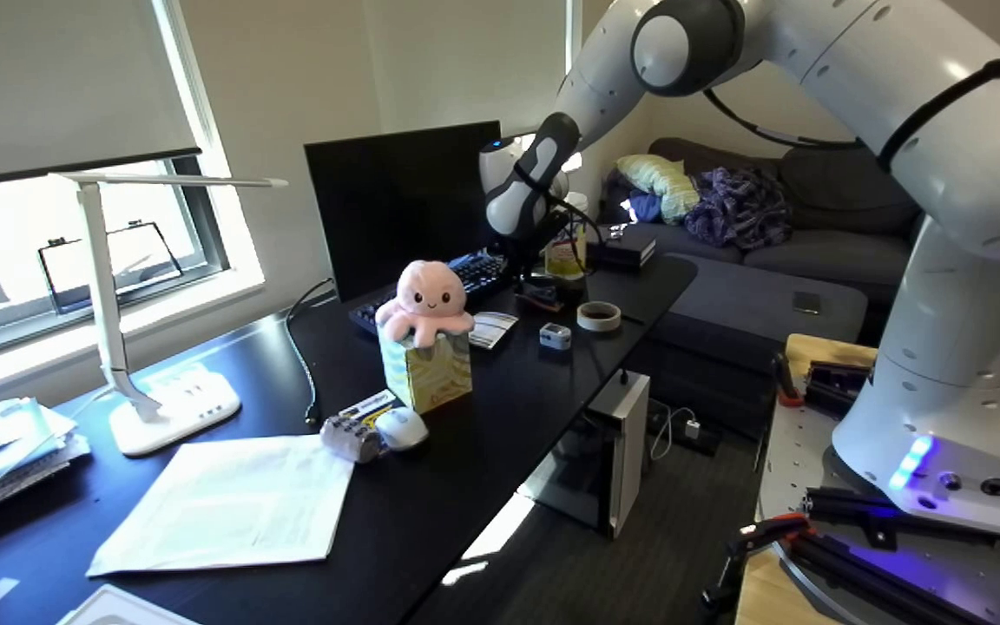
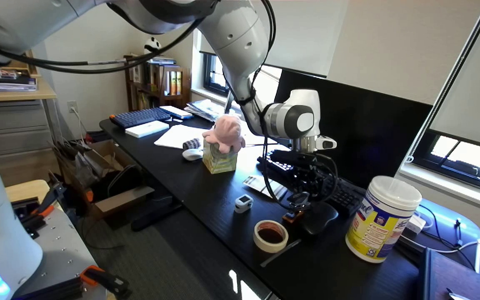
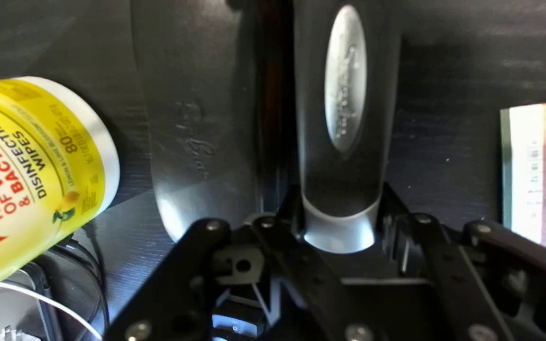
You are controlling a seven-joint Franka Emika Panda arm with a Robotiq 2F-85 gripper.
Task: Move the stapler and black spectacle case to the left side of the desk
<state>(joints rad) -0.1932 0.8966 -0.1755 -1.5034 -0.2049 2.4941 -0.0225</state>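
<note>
the wrist view's top edge crops the stapler (image 3: 344, 128) in the gripper (image 3: 341, 213) and the black spectacle case (image 3: 202, 118) beside it, as the frame cuts a wipes tub (image 3: 40, 175) left of the gripper and a printed sheet (image 3: 541, 170), its lettering blurred, at right

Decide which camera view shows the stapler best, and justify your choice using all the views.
The wrist view: the stapler appears large from above in the gripper, its silver oval badge plain, though the frame's top edge crops it. Both exterior views show it only small and dark.

White arm (image 1: 865, 78) — black cables (image 2: 27, 60) — black tool (image 3: 341, 213), silver screws (image 3: 359, 333).
</note>
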